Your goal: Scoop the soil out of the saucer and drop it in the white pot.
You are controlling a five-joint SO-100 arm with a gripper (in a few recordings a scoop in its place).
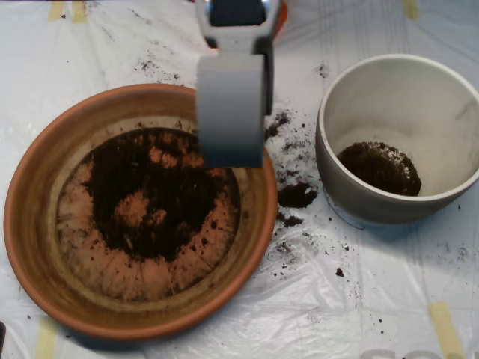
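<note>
Overhead view: part done — some soil (379, 167) sits in pot (399, 134), most remains in saucer (45, 247), spill on bench (359, 299); hand (231, 112) over saucer's upper rim.

Pincer (231, 112) over saucer (45, 172), soil (150, 194), white pot (441, 112)

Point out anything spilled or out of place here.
Soil has spilled onto the plastic sheet between the saucer and the white pot: a clump with crumbs around it, and specks above the saucer's rim.
</note>
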